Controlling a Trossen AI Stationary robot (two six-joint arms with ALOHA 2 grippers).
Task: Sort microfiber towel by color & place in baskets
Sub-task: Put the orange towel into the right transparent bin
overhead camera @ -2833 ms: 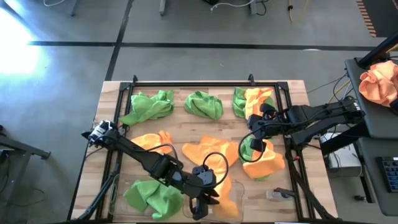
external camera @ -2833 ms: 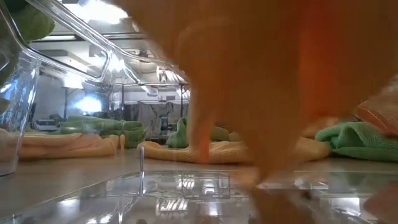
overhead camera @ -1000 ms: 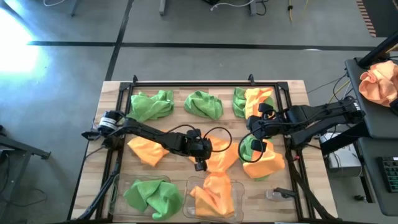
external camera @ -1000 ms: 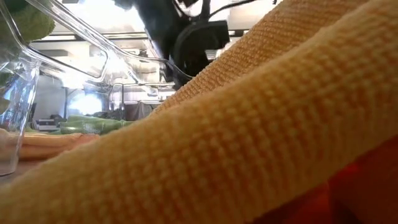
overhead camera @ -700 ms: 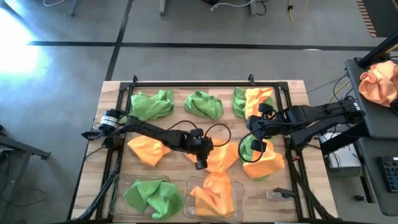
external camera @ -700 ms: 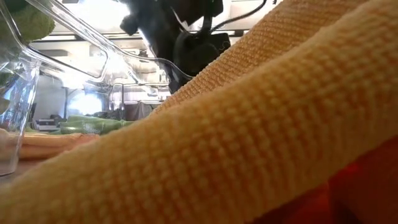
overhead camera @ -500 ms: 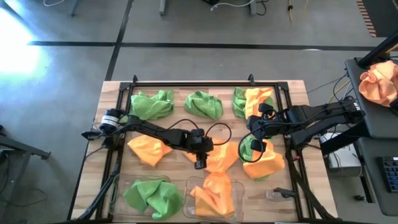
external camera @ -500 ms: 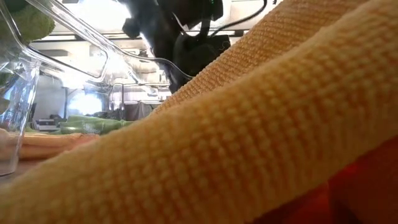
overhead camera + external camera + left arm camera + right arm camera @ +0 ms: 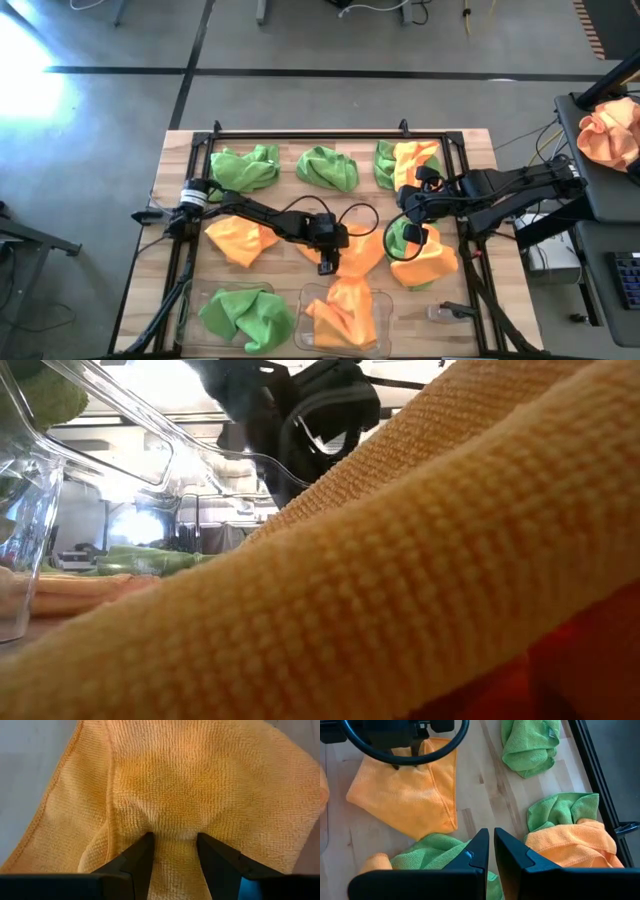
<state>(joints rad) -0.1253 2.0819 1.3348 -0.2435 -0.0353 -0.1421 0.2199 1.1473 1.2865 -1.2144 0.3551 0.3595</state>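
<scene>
The left gripper (image 9: 327, 266) is set down at the table's centre on an orange towel (image 9: 355, 252), its fingers (image 9: 141, 854) spread and pressed into the nap so that a small ridge of cloth is bunched between them; no closed grasp is shown yet. From the gripper, most of that towel is spread toward 3 o'clock in the high view, with its long axis running roughly from 9 to 3 o'clock. The orange basket (image 9: 304, 318) is found at 6 o'clock from the gripper (an orange towel already lies in it), with the green basket (image 9: 192, 310) beside it at 8 o'clock. The left arm is judged much the nearer to both. The right gripper (image 9: 418, 232) is held at 3 o'clock over a green-and-orange heap (image 9: 420, 255), its fingers closed on nothing.
</scene>
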